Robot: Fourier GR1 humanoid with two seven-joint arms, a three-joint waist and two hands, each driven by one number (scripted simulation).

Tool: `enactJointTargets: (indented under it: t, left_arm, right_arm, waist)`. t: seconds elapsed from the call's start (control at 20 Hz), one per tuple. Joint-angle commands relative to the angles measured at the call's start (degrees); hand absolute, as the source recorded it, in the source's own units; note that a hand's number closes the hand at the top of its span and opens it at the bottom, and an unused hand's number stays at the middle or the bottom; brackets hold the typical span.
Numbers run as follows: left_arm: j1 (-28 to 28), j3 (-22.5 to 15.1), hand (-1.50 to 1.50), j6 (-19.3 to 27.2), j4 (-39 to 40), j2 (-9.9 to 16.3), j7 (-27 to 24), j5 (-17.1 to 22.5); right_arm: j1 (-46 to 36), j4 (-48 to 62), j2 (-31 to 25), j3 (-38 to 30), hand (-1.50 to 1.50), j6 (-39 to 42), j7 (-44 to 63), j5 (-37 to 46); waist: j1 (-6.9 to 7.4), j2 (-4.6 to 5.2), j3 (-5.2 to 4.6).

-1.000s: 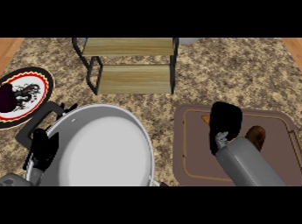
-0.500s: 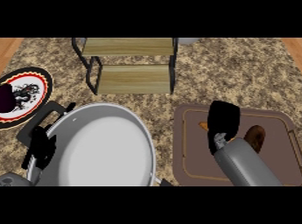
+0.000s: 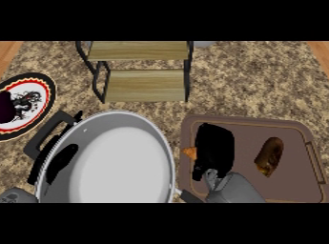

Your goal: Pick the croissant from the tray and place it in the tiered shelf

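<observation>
No writing or brand is showing anywhere; the only marking is the black, red and white pattern on the round plate sitting at the counter's left edge.

The right hand is hovering over the left half of the brown tray, back of the hand upward, and it is hiding its own fingers, so whether they are spread or curled cannot be told. A small orange-brown bit is peeking out at the hand's left edge; it is the croissant, though only a little is showing. A darker brown item is lying on the right half of the tray, apart from the hand and untouched, with bare tray surface all around it.

The tiered shelf is standing at the far side of the speckled counter, both wooden tiers bare, and open counter is stretching between it and the tray.

A big grey pan is filling the lower left, just beside the tray. The left hand is resting at the pan's left rim, fingers straight.
</observation>
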Motion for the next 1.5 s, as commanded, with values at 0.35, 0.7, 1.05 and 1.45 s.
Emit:
enactJointTargets:
  t: [0.35,0.7,1.05,1.45]
  left_arm:
    - [0.46,1.07,0.0,-3.89,2.52,-1.19,-3.33,-0.39]
    - [0.6,-0.64,0.0,-1.97,0.4,-2.51,-1.56,-2.01]
    - [0.42,-0.82,0.0,-2.18,3.5,-4.6,-4.25,-3.89]
    - [0.3,0.2,0.0,-3.63,1.64,-3.92,-2.05,-3.33]
  right_arm:
    - [-10.66,-20.08,2.59,5.2,1.5,5.42,19.71,6.09]
    - [-23.94,-23.23,2.62,-1.08,1.5,1.91,22.1,6.12]
    - [-36.83,-11.65,2.62,-14.56,1.5,3.98,15.92,4.51]
    - [-48.21,11.77,2.09,-28.18,1.5,-4.03,4.28,4.1]
  waist:
    - [-0.28,0.19,-0.29]
    - [0.86,0.2,-0.28]
    - [0.83,0.65,-0.32]
    - [1.55,0.97,-0.22]
